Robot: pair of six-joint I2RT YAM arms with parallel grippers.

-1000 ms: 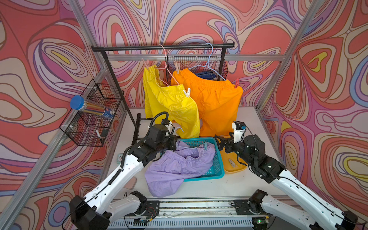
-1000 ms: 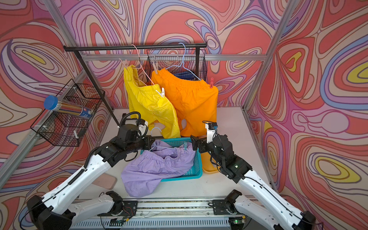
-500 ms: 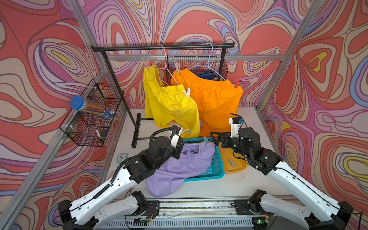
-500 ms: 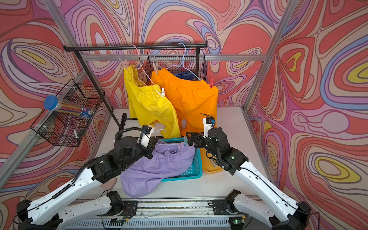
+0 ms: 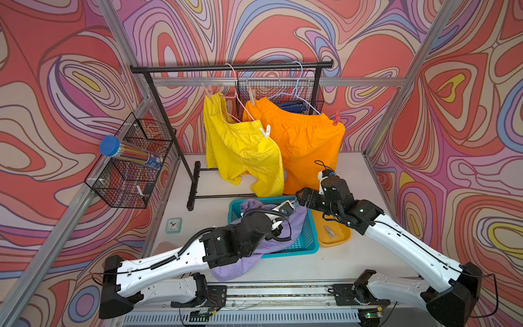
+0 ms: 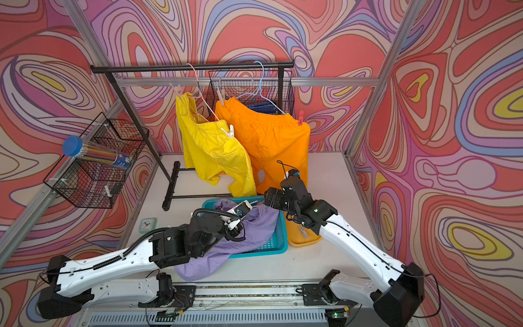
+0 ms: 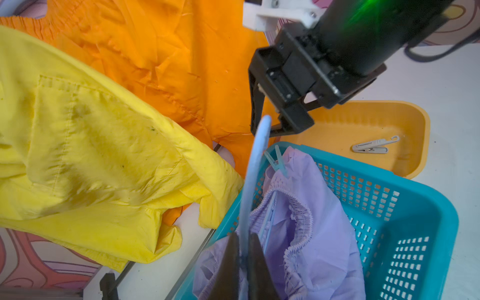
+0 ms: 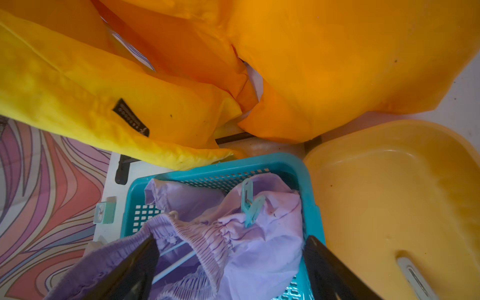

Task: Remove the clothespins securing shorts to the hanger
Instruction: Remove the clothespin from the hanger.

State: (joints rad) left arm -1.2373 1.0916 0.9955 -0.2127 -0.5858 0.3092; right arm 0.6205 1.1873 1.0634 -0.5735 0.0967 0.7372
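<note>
Within lilac shorts (image 7: 317,233), hanger (image 7: 255,155) partly hidden.

a staged robot test cell: swirl-printed walls (image 5: 283,34) on aluminium posts (image 5: 396,96) behind and beside the fingers (image 8: 332,270), two arms (image 5: 169,263) mounted on a rail (image 5: 283,290).

lilac shorts (image 6: 263,223) draped over teal basket (image 6: 268,249) | yellow shorts (image 6: 212,150), orange shorts (image 6: 274,144) hanging from black rail (image 6: 155,68)
</note>
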